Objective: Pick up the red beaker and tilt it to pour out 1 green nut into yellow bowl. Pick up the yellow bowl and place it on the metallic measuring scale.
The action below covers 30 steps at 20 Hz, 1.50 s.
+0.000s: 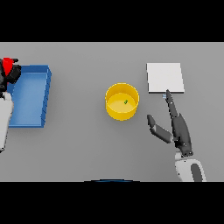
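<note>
Yellow bowl [122,102] held one green nut [126,102], the open right hand [180,131] lay beside it, and the left hand [12,74] gripped the red beaker [7,64] above the blue tray [29,96]

Setting reads as a lab bench: plain grey table [78,148], metallic measuring scale [165,77] at the right, blue tray [28,96] at the left.

One yellow bowl [122,102], one green nut [126,102], one red beaker [8,65], one metallic measuring scale [164,77], one blue tray [29,95], two hands
</note>
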Available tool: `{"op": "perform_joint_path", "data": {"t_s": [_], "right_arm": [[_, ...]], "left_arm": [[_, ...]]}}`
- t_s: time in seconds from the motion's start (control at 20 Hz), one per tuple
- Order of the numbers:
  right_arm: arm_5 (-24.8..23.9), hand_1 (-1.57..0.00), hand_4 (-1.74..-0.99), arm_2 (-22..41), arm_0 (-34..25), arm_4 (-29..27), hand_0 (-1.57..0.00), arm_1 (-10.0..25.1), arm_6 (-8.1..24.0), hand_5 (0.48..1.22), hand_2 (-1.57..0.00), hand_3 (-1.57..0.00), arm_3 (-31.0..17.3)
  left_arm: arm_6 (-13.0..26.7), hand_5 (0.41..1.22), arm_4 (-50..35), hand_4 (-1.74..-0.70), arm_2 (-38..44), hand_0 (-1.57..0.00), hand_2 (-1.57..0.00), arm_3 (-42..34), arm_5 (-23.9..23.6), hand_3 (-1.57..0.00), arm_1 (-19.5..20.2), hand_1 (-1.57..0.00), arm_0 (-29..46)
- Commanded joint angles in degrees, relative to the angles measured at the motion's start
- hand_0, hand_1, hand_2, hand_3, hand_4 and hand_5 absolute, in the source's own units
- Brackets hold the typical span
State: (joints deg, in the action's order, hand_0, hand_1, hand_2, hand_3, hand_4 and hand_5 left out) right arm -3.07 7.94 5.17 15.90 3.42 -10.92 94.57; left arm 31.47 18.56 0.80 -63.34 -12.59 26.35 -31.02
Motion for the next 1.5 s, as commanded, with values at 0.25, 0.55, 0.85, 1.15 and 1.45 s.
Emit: {"op": "perform_joint_path", "data": {"t_s": [0.25,0.55,0.85,1.15,1.45], "right_arm": [[-0.7,0.00,-1.021,0.6,0.2,1.7,0.00,0.1,1.3,0.636,0.00,0.00,1.3],[-0.5,0.00,-1.004,-0.1,0.7,0.2,0.00,0.1,-0.3,0.635,0.00,0.00,0.7],[-0.4,0.00,-1.012,0.0,-0.5,0.5,0.00,0.3,0.2,0.639,0.00,0.00,0.7],[3.7,0.00,-1.005,2.0,-3.6,3.2,0.00,4.1,4.1,0.669,0.00,0.00,0.7],[12.1,0.00,-1.151,9.0,-15.7,15.4,0.00,15.8,5.2,0.672,0.00,0.00,-3.8]], "left_arm": [[1.8,0.892,2.3,-1.54,-2.2,-1.57,-1.57,-5.9,0.5,-1.56,0.5,-1.57,5.4],[2.6,0.696,1.2,-0.96,-2.8,-0.97,-0.82,-8.3,3.7,-0.77,1.3,-0.80,7.4],[0.1,0.657,2.6,-0.81,-5.3,-0.25,-0.21,-4.8,6.8,-0.20,1.9,-0.21,6.2],[-2.9,0.657,3.1,-0.76,-5.4,-0.07,-0.06,-4.3,5.5,-0.05,1.6,-0.05,5.5],[-3.4,0.673,3.1,-0.74,-5.8,-0.02,-0.01,-5.8,5.0,-0.01,1.2,-0.01,6.3]]}}
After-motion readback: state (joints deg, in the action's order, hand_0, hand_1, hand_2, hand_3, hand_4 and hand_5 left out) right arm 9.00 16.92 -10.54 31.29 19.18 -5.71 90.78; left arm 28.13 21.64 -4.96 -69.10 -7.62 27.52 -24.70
